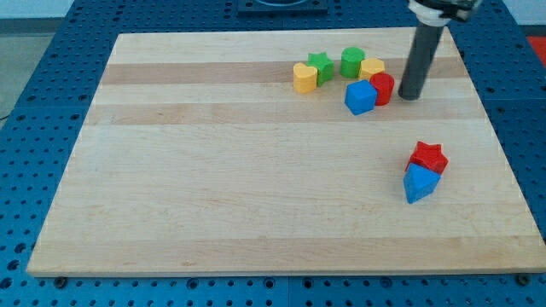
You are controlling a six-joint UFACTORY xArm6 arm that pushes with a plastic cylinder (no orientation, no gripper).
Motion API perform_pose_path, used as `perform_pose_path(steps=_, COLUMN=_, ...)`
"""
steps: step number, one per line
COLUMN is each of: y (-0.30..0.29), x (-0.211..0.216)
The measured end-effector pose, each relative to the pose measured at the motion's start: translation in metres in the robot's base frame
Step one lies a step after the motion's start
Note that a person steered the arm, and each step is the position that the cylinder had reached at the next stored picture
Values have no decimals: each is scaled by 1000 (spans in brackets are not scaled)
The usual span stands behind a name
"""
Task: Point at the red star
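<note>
Tip position relative to red star

My tip (410, 96) rests on the desk (213, 170) just right of the red cylinder (383, 88), at the far cluster. The red star (428, 157) lies well apart, nearer, touching a blue block (418, 184). No hand fitted.

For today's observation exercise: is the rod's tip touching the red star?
No. My tip stands beside the red cylinder near the view's top, well apart from the red star lower down.
</note>
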State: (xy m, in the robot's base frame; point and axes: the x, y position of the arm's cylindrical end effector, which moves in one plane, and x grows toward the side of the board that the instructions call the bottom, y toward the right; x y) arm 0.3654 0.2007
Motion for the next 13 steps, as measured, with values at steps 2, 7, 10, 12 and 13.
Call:
perform_pose_path(steps=2, y=86, x=33)
perform_pose_path(steps=7, y=-20, x=85)
perform_pose_path(steps=10, y=37, x=87)
perform_pose_path(steps=12, y=43, x=91)
perform_pose_path(steps=13, y=89, x=105)
